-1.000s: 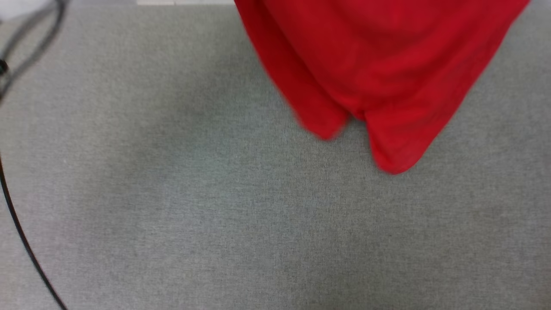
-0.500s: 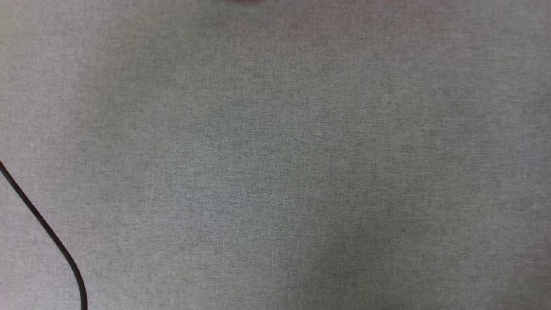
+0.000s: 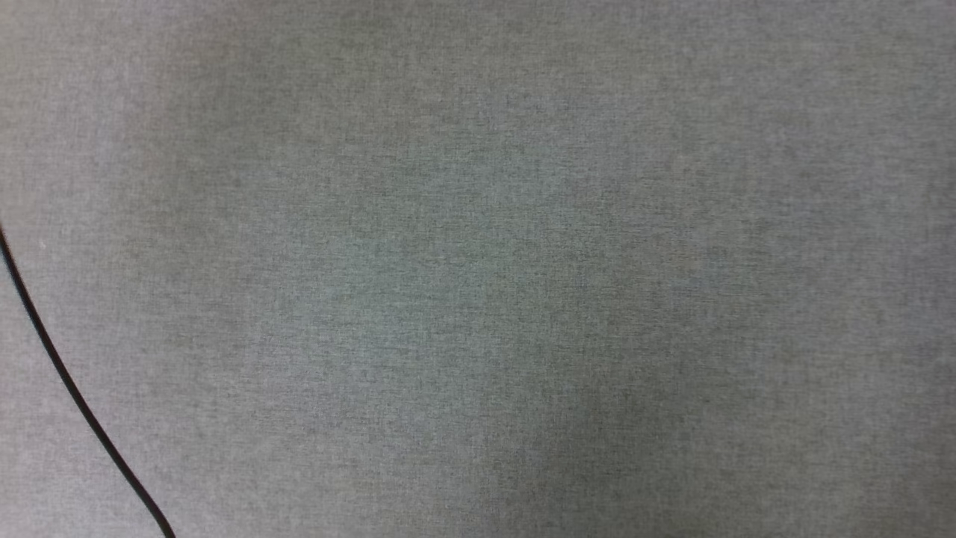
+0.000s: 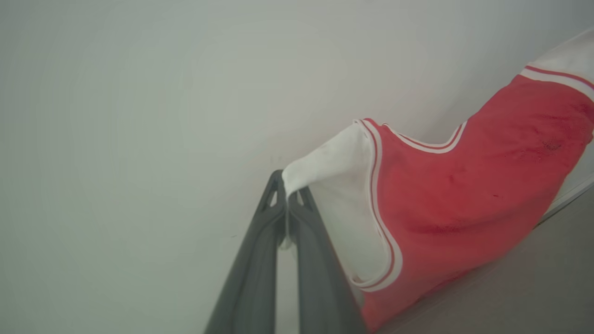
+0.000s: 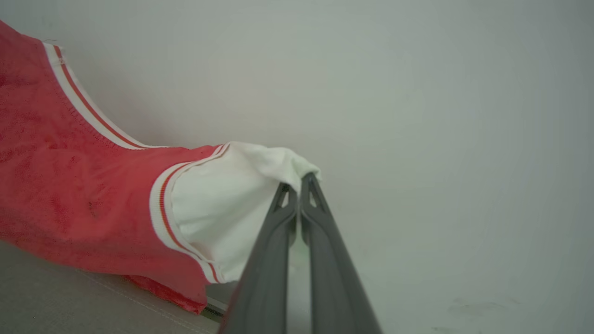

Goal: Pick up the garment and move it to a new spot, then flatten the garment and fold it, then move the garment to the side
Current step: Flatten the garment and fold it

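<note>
The garment [image 4: 464, 185] is a red jersey shirt with white sleeves and red-and-white striped trim. It hangs lifted in front of a pale wall. In the left wrist view my left gripper [image 4: 287, 197] is shut on the edge of a white sleeve. In the right wrist view the garment [image 5: 69, 185] stretches off to the left, and my right gripper [image 5: 298, 185] is shut on the other white sleeve's edge. The shirt's lower hem reaches down toward the grey surface [image 5: 55, 301].
The head view looks down on a grey fabric surface [image 3: 478, 284]. A black cable [image 3: 67, 381] curves across its lower left corner. A pale wall [image 4: 139, 116] stands behind the held shirt.
The head view has shifted: the red hem that hung at the top right a second ago has left the picture, and the black cable sits differently at the left.
</note>
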Robot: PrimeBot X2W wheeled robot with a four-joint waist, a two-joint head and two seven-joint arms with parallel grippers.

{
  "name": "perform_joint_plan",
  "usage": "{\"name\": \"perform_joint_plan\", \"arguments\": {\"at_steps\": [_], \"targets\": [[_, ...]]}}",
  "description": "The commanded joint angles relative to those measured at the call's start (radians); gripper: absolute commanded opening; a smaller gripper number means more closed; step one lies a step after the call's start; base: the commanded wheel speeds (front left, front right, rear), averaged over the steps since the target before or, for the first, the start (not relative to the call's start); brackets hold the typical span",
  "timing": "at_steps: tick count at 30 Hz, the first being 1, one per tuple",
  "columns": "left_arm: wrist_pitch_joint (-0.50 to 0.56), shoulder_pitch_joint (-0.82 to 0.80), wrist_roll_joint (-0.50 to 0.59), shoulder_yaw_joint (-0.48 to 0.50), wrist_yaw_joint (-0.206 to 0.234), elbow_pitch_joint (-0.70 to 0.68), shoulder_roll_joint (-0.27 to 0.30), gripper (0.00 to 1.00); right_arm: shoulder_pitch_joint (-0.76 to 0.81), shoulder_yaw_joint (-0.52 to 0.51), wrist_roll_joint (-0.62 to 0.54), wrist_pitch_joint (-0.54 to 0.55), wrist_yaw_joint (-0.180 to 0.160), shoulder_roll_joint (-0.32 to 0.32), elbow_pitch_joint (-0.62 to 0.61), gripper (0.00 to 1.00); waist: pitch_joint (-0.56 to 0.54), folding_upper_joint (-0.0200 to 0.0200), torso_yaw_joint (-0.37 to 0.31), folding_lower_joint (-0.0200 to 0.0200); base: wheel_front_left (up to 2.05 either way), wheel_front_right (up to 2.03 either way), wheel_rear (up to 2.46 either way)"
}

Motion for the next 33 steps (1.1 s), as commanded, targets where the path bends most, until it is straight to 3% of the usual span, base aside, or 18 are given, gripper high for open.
{"name": "perform_joint_plan", "arguments": {"at_steps": [1,9,14,25,33], "targets": [[-0.026,0.049,-0.01,-0.006,-0.003,0.006,-0.002,0.0,0.045,0.016,0.02,-0.021,-0.001,0.014,0.017,0.0,-0.007,-0.0001,-0.006,-0.0001,0.0,0.0,0.0],[-0.129,0.317,-0.07,-0.055,-0.006,-0.002,0.008,0.0,0.297,0.118,0.15,-0.148,-0.001,0.034,0.027,0.0,-0.071,-0.0001,-0.028,-0.0001,0.0,0.0,0.0],[-0.179,0.514,-0.096,-0.08,0.009,-0.037,0.027,0.0,0.487,0.192,0.239,-0.209,-0.001,-0.005,-0.023,0.0,-0.143,-0.0001,-0.036,-0.0001,0.0,0.0,0.0],[-0.218,1.013,-0.183,-0.129,0.133,-0.271,0.144,0.0,0.931,0.301,0.385,-0.264,-0.001,-0.14,-0.172,0.0,-0.342,-0.0001,-0.05,-0.0001,0.0,0.0,0.0],[-0.226,1.278,-0.269,-0.133,0.228,-0.429,0.259,0.0,1.215,0.25,0.461,-0.285,-0.001,-0.234,-0.259,0.0,-0.44,-0.0001,-0.054,-0.0001,0.0,0.0,0.0]]}}
